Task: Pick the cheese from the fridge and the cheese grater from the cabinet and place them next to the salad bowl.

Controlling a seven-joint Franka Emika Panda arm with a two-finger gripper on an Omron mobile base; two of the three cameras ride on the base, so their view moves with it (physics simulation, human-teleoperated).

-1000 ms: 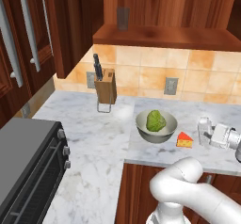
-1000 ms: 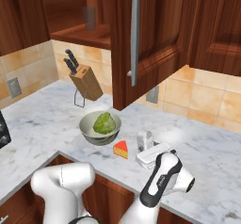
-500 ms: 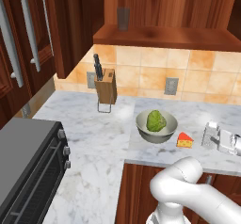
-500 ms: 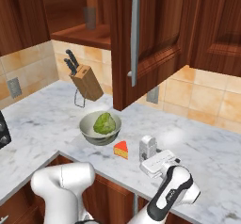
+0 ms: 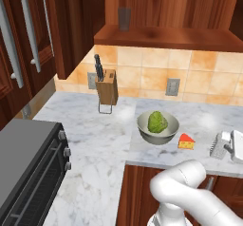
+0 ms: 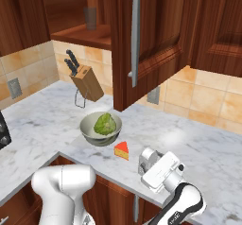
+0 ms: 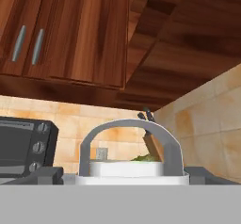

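The silver cheese grater [image 5: 218, 145] [image 6: 148, 159] stands upright on the marble counter, right of the cheese [image 5: 186, 142] [image 6: 122, 150]. The cheese is a small orange wedge lying beside the salad bowl [image 5: 159, 138] [image 6: 97, 138], which holds a lettuce head. My gripper [image 5: 226, 147] [image 6: 154, 165] is open, one finger on each side of the grater. In the hand view the grater's loop handle [image 7: 129, 123] rises between the two spread fingertips [image 7: 44, 174]. The reddish-brown cabinet [image 5: 166, 11] hangs above. The fridge is out of view.
A knife block [image 5: 107, 85] [image 6: 87, 82] stands at the tiled wall behind the bowl. A dark oven [image 5: 28, 163] [image 7: 23, 145] sits on the left counter. A dark cup [image 5: 124, 18] [image 6: 90, 17] stands on the cabinet shelf. The open cabinet door [image 6: 142, 39] juts over the counter.
The grater moved a little toward the front edge of the counter, right of the cheese. My fingers have spread wider apart around it.
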